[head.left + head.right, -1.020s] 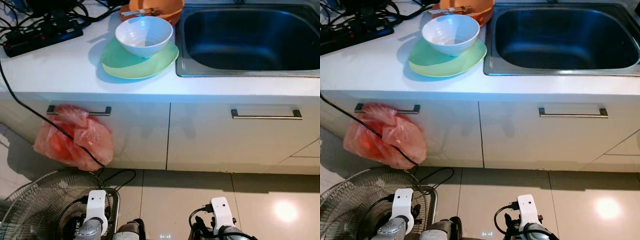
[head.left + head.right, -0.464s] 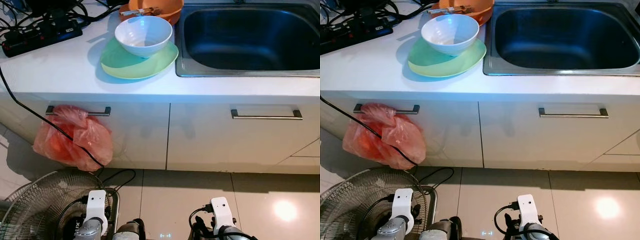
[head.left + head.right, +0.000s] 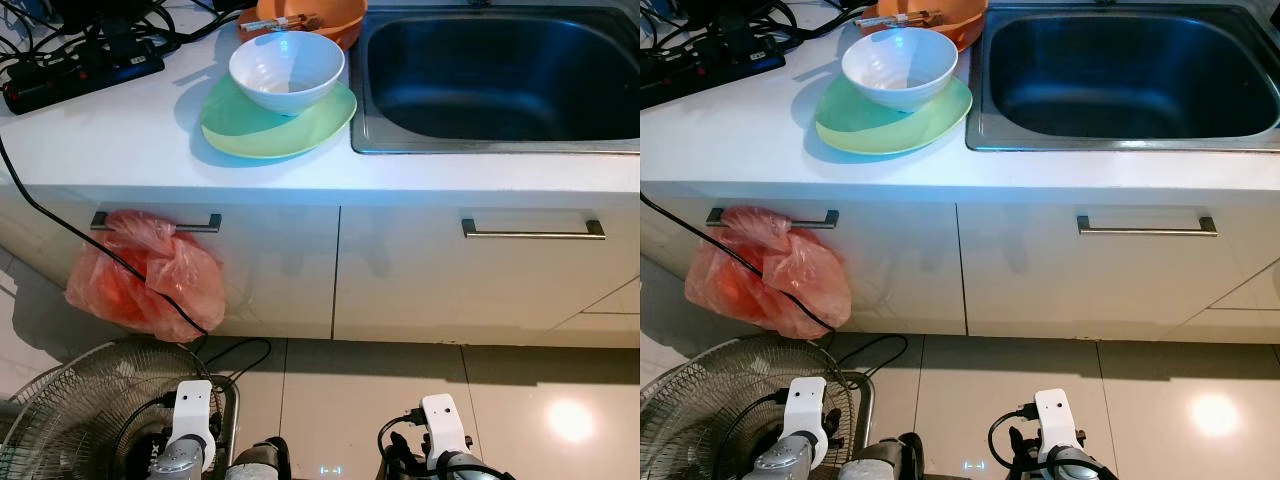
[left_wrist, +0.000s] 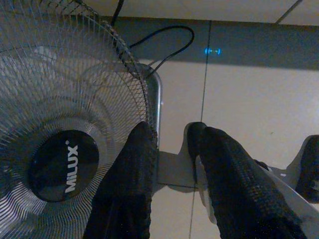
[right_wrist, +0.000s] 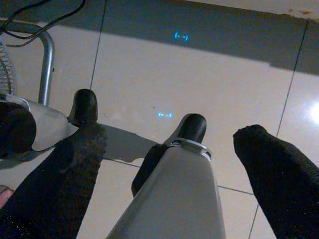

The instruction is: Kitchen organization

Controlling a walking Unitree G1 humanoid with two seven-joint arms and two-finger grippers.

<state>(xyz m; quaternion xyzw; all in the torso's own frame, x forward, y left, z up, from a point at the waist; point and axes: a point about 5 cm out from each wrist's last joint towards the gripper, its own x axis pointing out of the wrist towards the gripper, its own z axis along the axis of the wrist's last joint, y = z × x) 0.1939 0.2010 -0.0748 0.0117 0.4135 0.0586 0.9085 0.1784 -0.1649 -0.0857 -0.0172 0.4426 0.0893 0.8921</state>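
In the eye views, a white bowl (image 3: 287, 70) is seen resting on a green plate (image 3: 278, 120) left of centre on the worktop (image 3: 120, 140), just left of the sink (image 3: 500, 80), well above and beyond both lowered arms, with the left arm judged the nearer. In the left wrist view, the left gripper (image 4: 172, 149) is shown hanging over the floor beside a fan (image 4: 60, 124), its fingers slightly parted and grasping nothing. In the right wrist view, the right gripper (image 5: 169, 154) is shown spread wide and empty above the floor tiles (image 5: 209, 74).

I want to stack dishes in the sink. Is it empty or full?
Empty as far as visible: the sink basin shows bare dark metal, its far edge cropped.
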